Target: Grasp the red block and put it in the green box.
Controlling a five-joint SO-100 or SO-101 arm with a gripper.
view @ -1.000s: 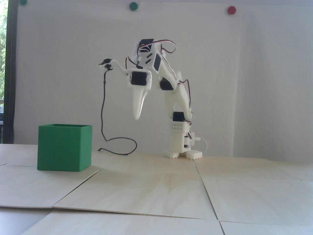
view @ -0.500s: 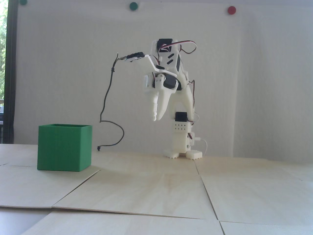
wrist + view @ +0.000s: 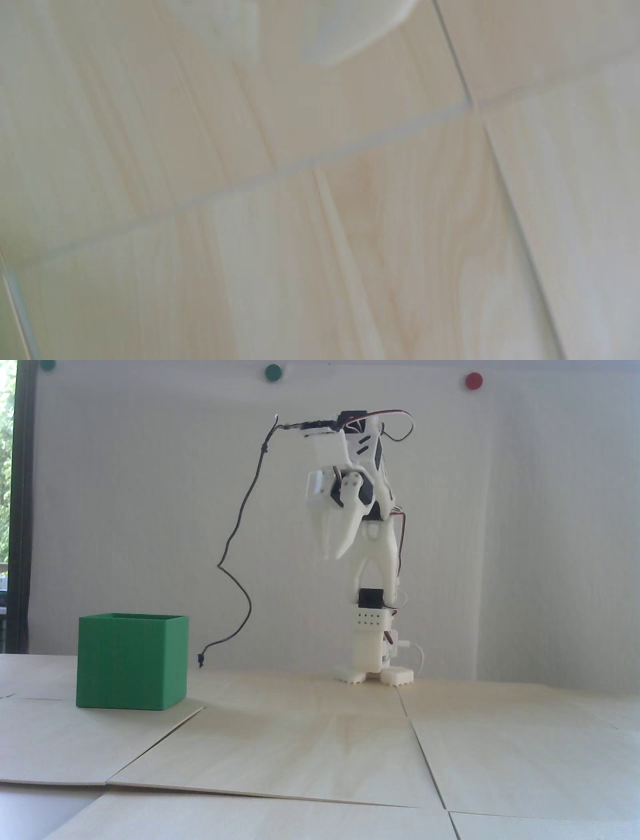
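Pale wood panels (image 3: 320, 750) are laid edge to edge as the table surface; seams between them are seen in both views, and one panel edge is lifted slightly at the front left of the fixed view. Most of this surface lies bare, with wide open room between box and arm base and across the whole foreground.

White wall (image 3: 550, 535) is set behind, with a dark window frame (image 3: 22, 510) at the far left of the fixed view.

Green box (image 3: 131, 662) is stood on the left, open top upward, well apart from the arm.

White arm (image 3: 372, 620) is mounted at the back centre, folded high. A black cable (image 3: 239, 525) is hung from its top down to the table near the box.

Gripper (image 3: 333, 556) is pointed downward, high above the table, fingers drawn nearly together, nothing held. In the blurred wrist view both pale fingertips are made out above the wood panels.

Red block is not seen in either view.
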